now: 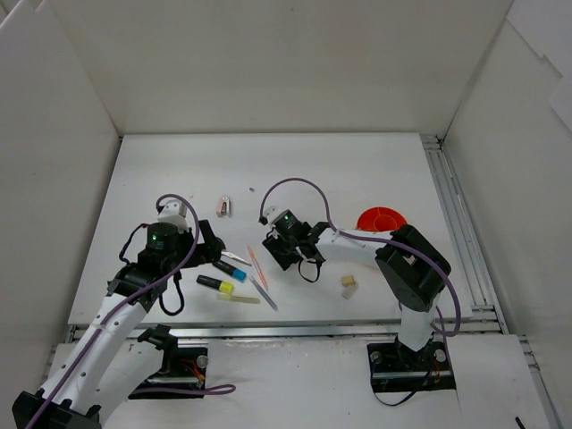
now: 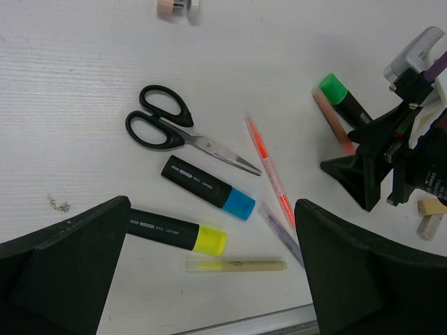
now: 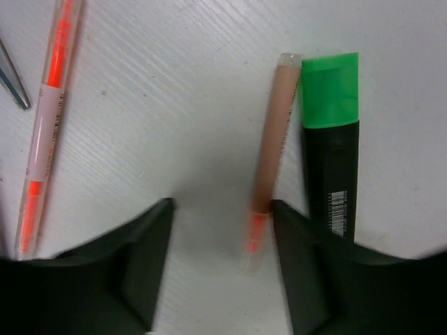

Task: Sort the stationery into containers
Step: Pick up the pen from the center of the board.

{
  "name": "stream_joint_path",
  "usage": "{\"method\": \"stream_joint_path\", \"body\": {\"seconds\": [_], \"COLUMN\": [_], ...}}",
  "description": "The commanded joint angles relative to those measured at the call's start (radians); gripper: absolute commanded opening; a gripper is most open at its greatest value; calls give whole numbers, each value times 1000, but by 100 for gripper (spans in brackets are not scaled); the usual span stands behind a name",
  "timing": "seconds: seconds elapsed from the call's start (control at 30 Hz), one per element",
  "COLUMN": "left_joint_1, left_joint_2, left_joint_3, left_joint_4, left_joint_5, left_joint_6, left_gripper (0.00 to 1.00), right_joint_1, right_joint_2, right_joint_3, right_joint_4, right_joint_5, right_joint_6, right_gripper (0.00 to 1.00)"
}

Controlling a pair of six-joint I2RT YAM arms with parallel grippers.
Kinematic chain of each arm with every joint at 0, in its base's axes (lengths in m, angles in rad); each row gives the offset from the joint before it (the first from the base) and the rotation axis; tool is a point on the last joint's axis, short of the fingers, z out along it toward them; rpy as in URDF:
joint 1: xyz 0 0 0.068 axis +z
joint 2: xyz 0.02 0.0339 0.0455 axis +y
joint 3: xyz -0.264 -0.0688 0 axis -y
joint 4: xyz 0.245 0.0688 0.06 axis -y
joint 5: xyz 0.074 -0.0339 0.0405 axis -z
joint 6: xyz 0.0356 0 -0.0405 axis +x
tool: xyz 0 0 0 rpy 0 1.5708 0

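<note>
We note the thin salmon-beige pen (image 3: pixel 271 153), long axis 12-to-6, between the right gripper's (image 3: pixel 222 223) half-spread, empty fingers, close to the 3 o'clock one; the green-capped black plastic highlighter (image 3: pixel 330 160) lies alongside at 3 o'clock.

Left fingers (image 2: pixel 63 269) spread wide; right fingers (image 3: pixel 122 279) parted.
</note>
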Motion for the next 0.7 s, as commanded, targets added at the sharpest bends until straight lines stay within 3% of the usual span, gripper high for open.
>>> {"method": "stream_joint_path", "body": {"seconds": [0.0, 0.1, 0.37, 0.47, 0.67], "left_joint_1": [6, 6, 6, 6, 6], "left_joint_2": [-3, -8, -17, -14, -11], "left_joint_3": [4, 3, 10, 19, 21], "left_joint_4": [50, 50, 44, 36, 52], "left_joint_5": [10, 2, -19, -29, -41], "left_joint_6": [17, 20, 19, 13, -18], "left_gripper": [99, 100, 99, 100, 100], "right_joint_1": [2, 2, 12, 15, 7], "right_joint_2": [-17, -28, -151, -224, -309], "right_joint_3": [6, 5, 74, 112, 190], "right_joint_4": [1, -26, -74, -81, -83], "right_joint_5": [0, -4, -60, -47, 117], "right_joint_6": [23, 15, -146, -244, -687], "right_gripper": [44, 26, 0, 0, 0]}}
